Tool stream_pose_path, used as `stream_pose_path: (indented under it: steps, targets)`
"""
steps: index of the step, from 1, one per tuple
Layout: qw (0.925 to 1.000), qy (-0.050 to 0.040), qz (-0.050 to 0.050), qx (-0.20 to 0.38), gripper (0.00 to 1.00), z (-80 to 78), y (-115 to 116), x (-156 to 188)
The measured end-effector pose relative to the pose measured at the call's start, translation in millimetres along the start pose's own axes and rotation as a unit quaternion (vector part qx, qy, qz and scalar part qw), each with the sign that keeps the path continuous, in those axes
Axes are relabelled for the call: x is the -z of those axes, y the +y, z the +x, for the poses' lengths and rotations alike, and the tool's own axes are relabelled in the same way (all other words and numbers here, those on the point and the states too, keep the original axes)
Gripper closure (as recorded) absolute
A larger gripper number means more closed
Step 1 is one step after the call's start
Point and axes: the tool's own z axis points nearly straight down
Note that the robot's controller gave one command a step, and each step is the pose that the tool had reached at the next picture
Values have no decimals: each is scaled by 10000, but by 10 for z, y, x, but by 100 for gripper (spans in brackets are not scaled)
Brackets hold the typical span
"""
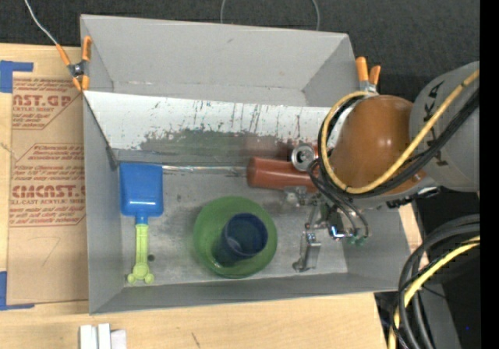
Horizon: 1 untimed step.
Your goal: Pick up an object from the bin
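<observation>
One gripper (306,250): low in the right near part of the bin, a slim metal piece hanging under the wrist, its tip close to the floor.
Grip state: cannot tell whether it is spread or closed; the view shows no thing held in it.
Under the gripper: bare grey floor, between the green bowl and the bin's right wall.
Nearest thing, left: a green bowl (204,250), round, mouth up, on the near middle of the floor, just beside the gripper but apart from it.
Inside the bowl: a dark blue cup (243,235), mouth up, set toward the bowl's right side.
Nearest thing, far side: a red-brown cylinder (273,173) lying on its side along the far edge of the floor, its right end running under the arm, with a small silver ring-like piece at that end.
Far left thing: a blue scoop (141,190) with a yellow-green handle pointing to the near side, lying flat by the left wall, well apart from the gripper.
Arm: an orange cover (374,141) on the wrist above the bin's right wall, with yellow and black cables (331,145) looped round it.
Bin (195,59): grey metal, sloping walls, the far wall streaked and scuffed.
</observation>
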Motion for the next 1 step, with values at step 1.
stream_pose_path:
  steps: [1]
  targets:
    - [9768,-8,9,2142,0,-93,548,19]
